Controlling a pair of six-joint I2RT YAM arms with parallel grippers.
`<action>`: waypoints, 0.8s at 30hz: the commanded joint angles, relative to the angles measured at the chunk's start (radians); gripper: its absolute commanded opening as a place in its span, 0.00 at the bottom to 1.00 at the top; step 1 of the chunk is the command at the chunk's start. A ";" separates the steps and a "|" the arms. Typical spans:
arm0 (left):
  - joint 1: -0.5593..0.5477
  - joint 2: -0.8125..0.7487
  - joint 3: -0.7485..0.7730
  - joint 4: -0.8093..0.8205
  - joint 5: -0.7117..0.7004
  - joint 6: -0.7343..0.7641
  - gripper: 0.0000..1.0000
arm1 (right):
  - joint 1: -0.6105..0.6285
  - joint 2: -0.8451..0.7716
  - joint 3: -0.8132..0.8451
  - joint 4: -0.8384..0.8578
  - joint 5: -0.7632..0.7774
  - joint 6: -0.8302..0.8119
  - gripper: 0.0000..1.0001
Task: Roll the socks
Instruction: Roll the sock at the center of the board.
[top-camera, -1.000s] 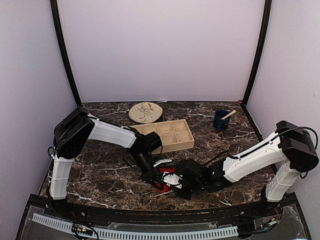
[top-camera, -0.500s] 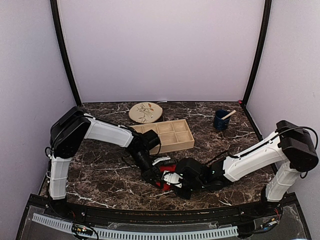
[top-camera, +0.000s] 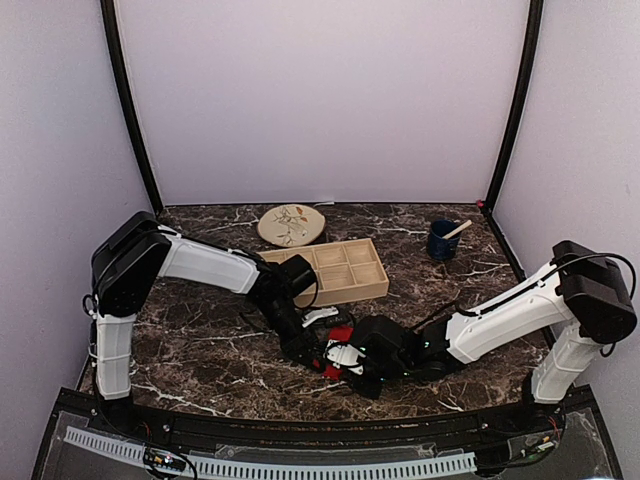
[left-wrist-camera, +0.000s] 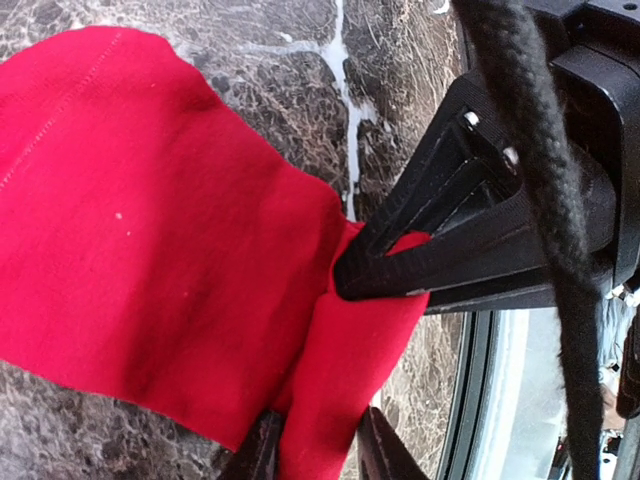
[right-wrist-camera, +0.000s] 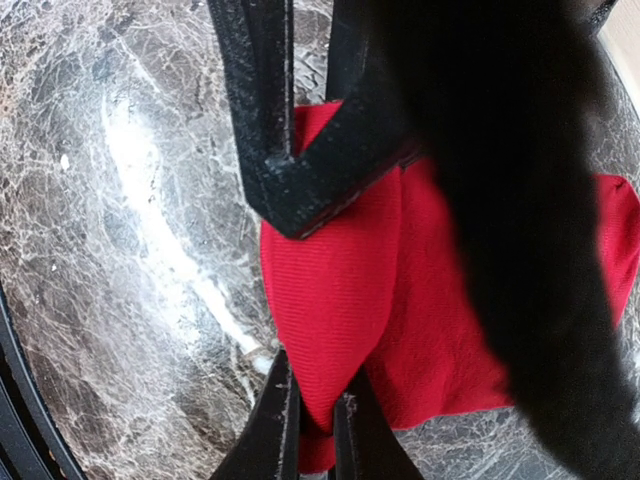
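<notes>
On veined marble (top-camera: 200, 340), red socks (left-wrist-camera: 150, 250) (soft, rumpled).

The socks (left-wrist-camera: 150, 250) are bright red. The desk (top-camera: 200, 340) is dark brown with thin white lines. The tray (top-camera: 356, 293) is pale tan, the cup (top-camera: 440, 243) blue.

socks (top-camera: 341, 334) before tray (top-camera: 356, 292), plate (top-camera: 291, 224) behind (cup (top-camera: 441, 241) right)

I watch from high behind the rig, looking down over the whole bench (top-camera: 200, 350). Both wrist cameras hover close above the socks (left-wrist-camera: 150, 250), each facing the other's jaws.
</notes>
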 joint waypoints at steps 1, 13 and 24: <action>0.017 -0.016 -0.034 -0.009 -0.130 -0.011 0.28 | -0.003 -0.007 -0.026 -0.007 -0.024 0.024 0.00; 0.033 -0.039 -0.053 -0.008 -0.205 -0.037 0.31 | -0.003 -0.010 -0.039 -0.011 -0.022 0.049 0.00; 0.053 -0.078 -0.073 -0.008 -0.253 -0.047 0.33 | -0.011 -0.034 -0.053 -0.011 -0.020 0.075 0.00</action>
